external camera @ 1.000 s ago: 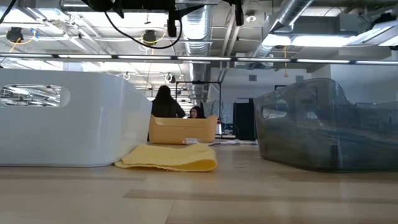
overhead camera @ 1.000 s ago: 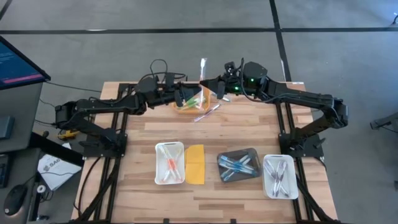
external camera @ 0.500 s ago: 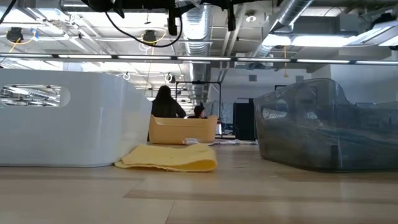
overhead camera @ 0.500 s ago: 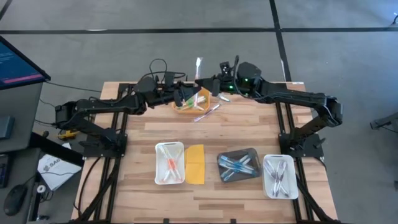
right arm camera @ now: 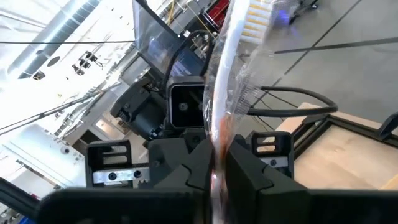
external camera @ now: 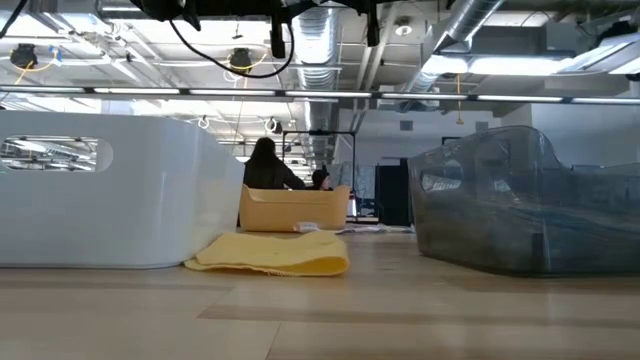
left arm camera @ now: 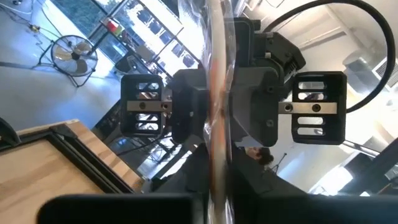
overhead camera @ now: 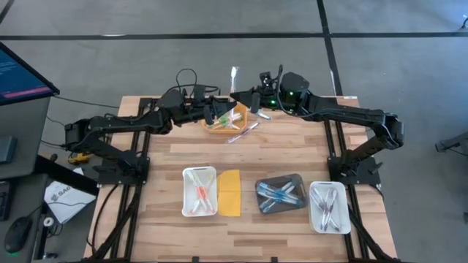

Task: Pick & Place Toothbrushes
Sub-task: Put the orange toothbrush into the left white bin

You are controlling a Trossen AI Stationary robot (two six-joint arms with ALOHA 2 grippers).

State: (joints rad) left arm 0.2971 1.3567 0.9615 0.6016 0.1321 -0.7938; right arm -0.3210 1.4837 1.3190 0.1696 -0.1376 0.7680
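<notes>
The left pincer (overhead camera: 223,111) and the right pincer (overhead camera: 239,96) meet above the far middle of the wooden tabletop (overhead camera: 168,157), both pinching one clear-wrapped, white-bristled toothbrush (overhead camera: 234,79) that stands upright between them. Just beneath sits a yellow-orange tray (overhead camera: 217,128) of mixed toothbrushes; two more lie just beside it. Near the front edge are a white tray (overhead camera: 199,191), a folded yellow cloth (overhead camera: 229,193), a dark tray (overhead camera: 281,193) and another white tray (overhead camera: 328,207). A second ago only the right pincer held it.

no readable text, labels (or signs)
</notes>
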